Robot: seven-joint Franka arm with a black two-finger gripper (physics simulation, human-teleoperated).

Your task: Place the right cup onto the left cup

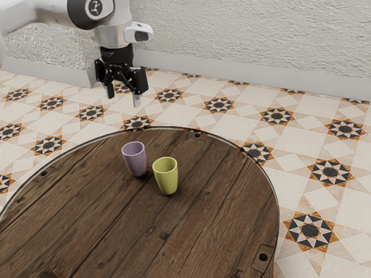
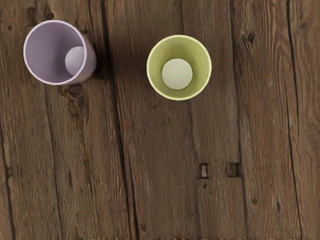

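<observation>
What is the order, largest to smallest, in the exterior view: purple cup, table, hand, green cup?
1. Table
2. Hand
3. Purple cup and green cup: too alike to rank, and the green one looks nearer the camera.
</observation>
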